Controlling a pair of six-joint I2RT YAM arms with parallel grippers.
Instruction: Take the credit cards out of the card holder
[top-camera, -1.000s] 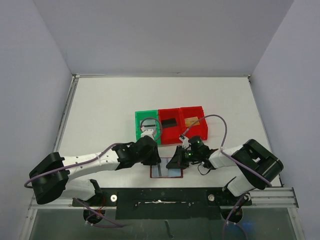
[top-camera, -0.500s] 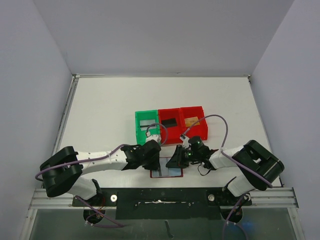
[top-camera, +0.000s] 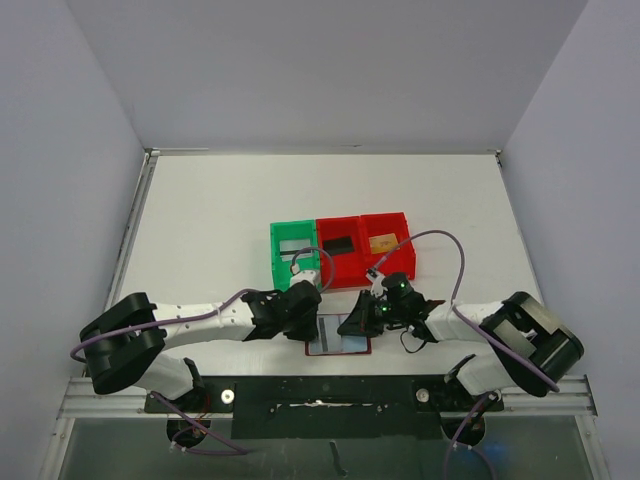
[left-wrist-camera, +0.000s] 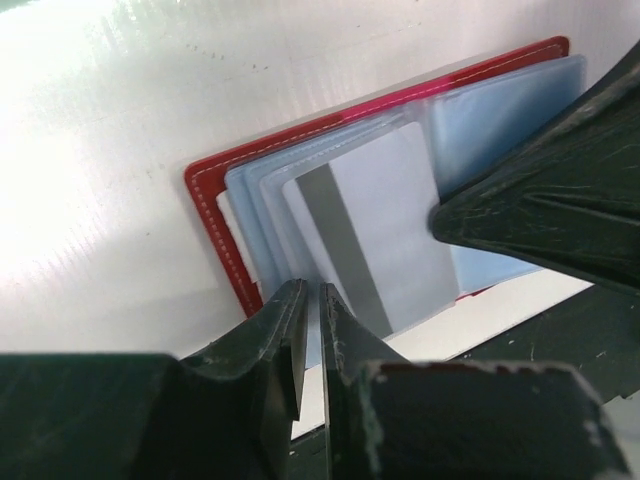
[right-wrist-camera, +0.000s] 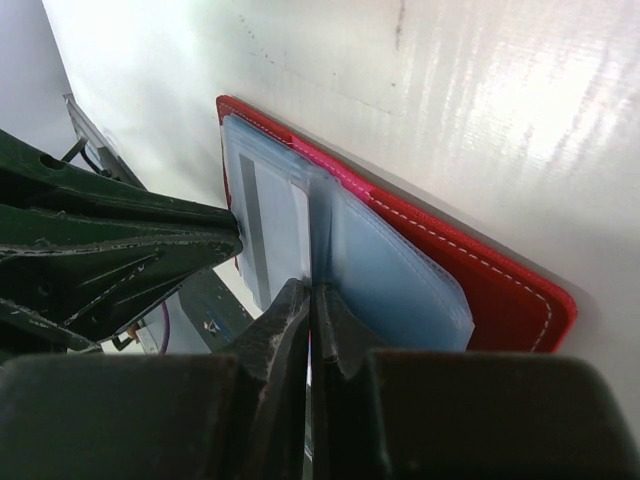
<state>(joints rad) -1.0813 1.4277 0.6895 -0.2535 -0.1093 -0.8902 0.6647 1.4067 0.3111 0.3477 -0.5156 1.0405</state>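
- The card holder (top-camera: 338, 345) is laid open on the table at its near edge, between both grippers.
- A silver-grey card (left-wrist-camera: 385, 240) is seen partly out of its pale pocket.
- The right gripper (right-wrist-camera: 308, 310) is closed, its tips set at the pockets' fold.
- The left gripper (left-wrist-camera: 310, 330) is nearly closed at the card's near corner; whether the card is pinched cannot be told.
- Extraction of this card is judged the step in hand; a firm pinch and a straight pull are called for next.

Lab test cell, grey walls (top-camera: 60, 150), white table (top-camera: 220, 210), mounting rail (top-camera: 330, 392)
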